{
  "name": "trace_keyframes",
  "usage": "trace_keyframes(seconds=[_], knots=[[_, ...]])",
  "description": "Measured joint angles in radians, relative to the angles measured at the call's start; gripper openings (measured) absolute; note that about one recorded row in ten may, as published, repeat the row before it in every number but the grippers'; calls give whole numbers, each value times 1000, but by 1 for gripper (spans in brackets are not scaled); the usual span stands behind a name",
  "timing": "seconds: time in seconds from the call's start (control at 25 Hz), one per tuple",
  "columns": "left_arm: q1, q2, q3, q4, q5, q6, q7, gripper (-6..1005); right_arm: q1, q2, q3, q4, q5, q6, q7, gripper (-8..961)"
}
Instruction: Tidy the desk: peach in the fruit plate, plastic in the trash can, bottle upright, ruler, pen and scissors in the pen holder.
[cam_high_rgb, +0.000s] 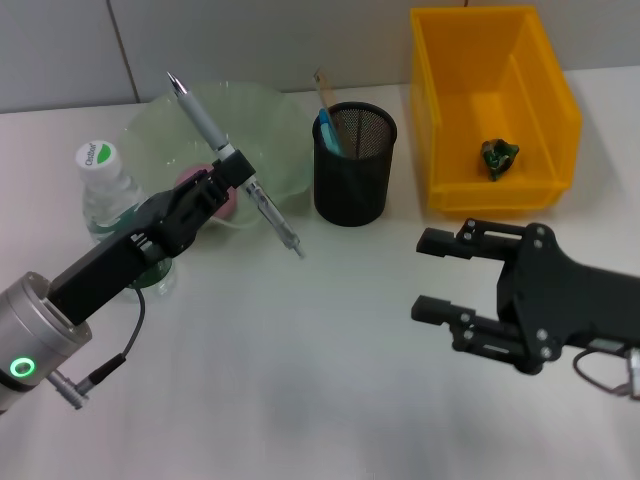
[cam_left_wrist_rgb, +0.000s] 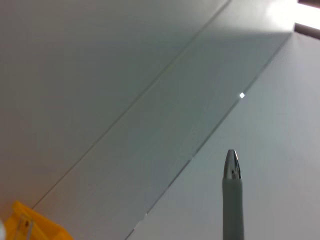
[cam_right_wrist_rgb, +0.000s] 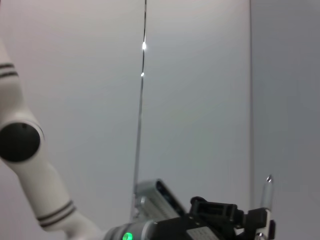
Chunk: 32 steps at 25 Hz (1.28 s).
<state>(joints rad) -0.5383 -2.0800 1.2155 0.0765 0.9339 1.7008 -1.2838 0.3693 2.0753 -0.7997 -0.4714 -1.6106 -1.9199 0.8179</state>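
Right tool (cam_high_rgb: 440, 275): nearest the camera, hovering over bare desk (cam_high_rgb: 300, 380) in front of the yellow bin, fingers spread wide, nothing between them.

Left tool (cam_high_rgb: 228, 172): raised off the desk to the left of the pen holder, clamped on one pen (cam_high_rgb: 232, 165) near its middle. The pen is tilted, one end up over the fruit plate (cam_high_rgb: 270, 120), the other end down toward the desk just left of the pen holder. In the left wrist view the pen (cam_left_wrist_rgb: 232, 197) stands against a pale panelled wall (cam_left_wrist_rgb: 125, 90).

Behind the left tool, left of the pen holder: one green glass fruit plate with something pink (cam_high_rgb: 228, 205) in it, mostly hidden by the tool. One bottle (cam_high_rgb: 105, 195) stands upright further left.

Pen holder: one black mesh cup holding a ruler (cam_high_rgb: 326, 95) and a blue-handled item (cam_high_rgb: 329, 132).

Right of the pen holder: one yellow bin (cam_high_rgb: 490, 105) with one crumpled green scrap (cam_high_rgb: 497, 157) inside.

Desk white; grey wall behind.
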Motion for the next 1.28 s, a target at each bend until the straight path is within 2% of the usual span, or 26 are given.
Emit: trace_keyframes(seconds=[0.04,0.12,0.16,0.2,0.24,0.32,0.56,0.84,1.04,1.12,1.16,1.28], knots=[[-14,0,-7,-37,-11,6,0,164,-1,2,7,34,1,5,-63,544],[-14,0,-7,-37,-11,6,0,164,4,6,29,131,8,26,-237,544],[-14,0,-7,-37,-11,6,0,165,4,6,29,131,8,26,-237,544],[-28,0,-37,-85,-16,15,0,165,9,9,44,202,29,42,-340,544],[-28,0,-37,-85,-16,15,0,166,9,9,44,202,29,42,-340,544],[-29,0,-61,-105,-15,25,4,166,18,10,54,310,89,69,-497,544],[-47,0,-87,-160,-12,42,7,169,48,14,54,446,141,85,-633,543],[-61,0,-139,-220,-4,50,-14,172,120,18,63,604,150,172,-764,542],[-64,0,-265,-275,77,55,-21,174,148,19,133,695,144,196,-869,541],[-60,0,-376,-293,193,55,-8,174,165,19,147,719,134,211,-882,541],[-60,0,-376,-293,193,55,-8,175,165,19,147,719,134,211,-882,541],[-57,0,-462,-312,278,53,9,176,183,19,158,729,105,233,-884,541]])
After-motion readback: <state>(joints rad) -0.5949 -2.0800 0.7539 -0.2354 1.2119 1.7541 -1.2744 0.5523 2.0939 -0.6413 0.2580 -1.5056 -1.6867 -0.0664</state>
